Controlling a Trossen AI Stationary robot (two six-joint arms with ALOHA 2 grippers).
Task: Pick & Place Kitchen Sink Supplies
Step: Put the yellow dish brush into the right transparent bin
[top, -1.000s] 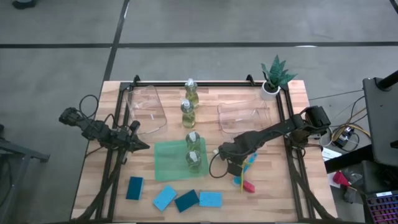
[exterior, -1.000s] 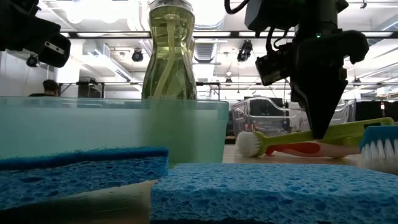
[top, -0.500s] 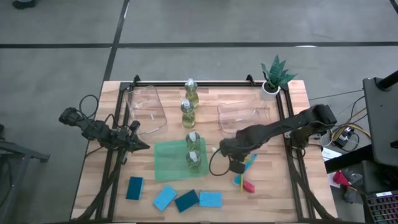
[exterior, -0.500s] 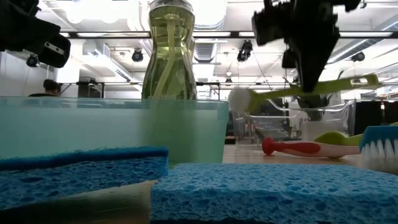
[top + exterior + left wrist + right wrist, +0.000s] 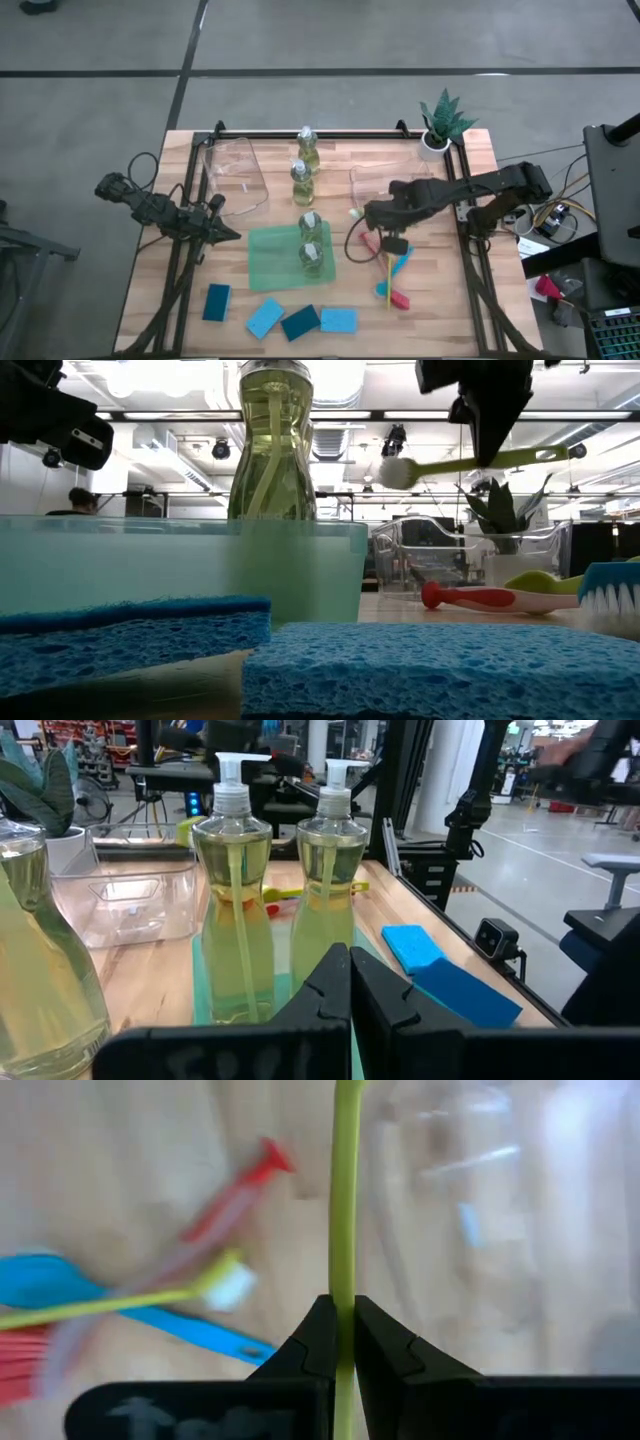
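My right gripper hangs high above the table, shut on a yellow-green brush. Its white head is near the left corner of the right clear bin. A red brush, a blue one and a yellow one lie on the wood below. Two bottles stand on the green mat, and two more stand behind it. Several blue sponges lie flat near the front edge. My left gripper waits shut at the table's left. My right gripper pinches the yellow-green brush's thin handle between its two fingers, about midway along. The fingers come from above, pointing down, and lie across the handle. The brush is lifted clear and nearly level, its white head toward the table's left.
A second clear bin sits at the back left. A small potted plant stands at the back right corner. Bare wood lies between the mat and the loose brushes.
My right gripper has risen from the pile of brushes and moved toward the far edge and the right bin, turning about its own axis. It has carried the yellow-green brush up, and the brush is now clear of the table and roughly level. The other brushes stay on the table.
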